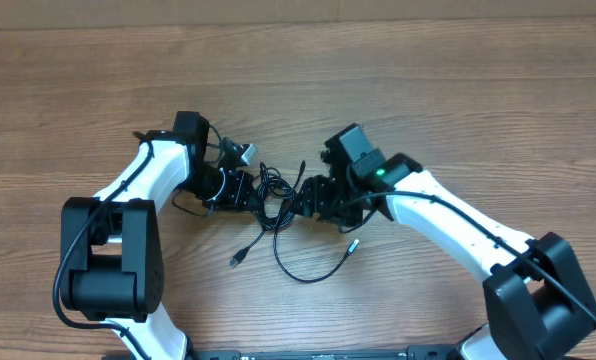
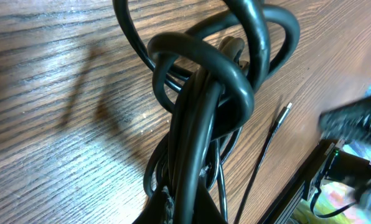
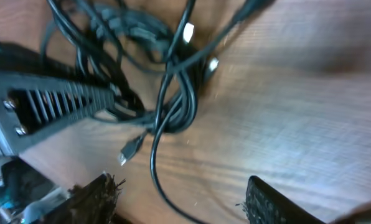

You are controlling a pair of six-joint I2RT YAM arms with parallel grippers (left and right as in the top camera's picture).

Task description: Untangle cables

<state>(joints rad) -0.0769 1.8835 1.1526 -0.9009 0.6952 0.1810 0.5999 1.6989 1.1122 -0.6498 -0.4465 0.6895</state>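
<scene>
Cables (image 1: 268, 200) sit in a black tangle near the middle of the bench (image 1: 428, 80), bunched between my two hands. From overhead, the clump's long axis runs roughly front to back, across the gap between the hands. The left hand (image 1: 240, 190) is closed on the cables. In its wrist view the bundle rises straight out of the grip as several strands packed together, running lengthwise up the frame into a thick knot (image 2: 204, 74) where loops wrap over one another. The right hand (image 3: 179, 186) is open. Its two fingers (image 3: 92, 199) stand wide apart at the bottom of its own view, and a single strand runs down between them, though I cannot tell if it touches either finger. Two loose tails leave the tangle and trail toward the near edge of the bench. One is short and fairly straight, slanting toward the left arm's side and ending in a small plug (image 1: 236, 260). The other sweeps out in a wide curve and comes back up to a silvery tip (image 1: 353, 246) that lies just below the right hand, pointing toward it.
</scene>
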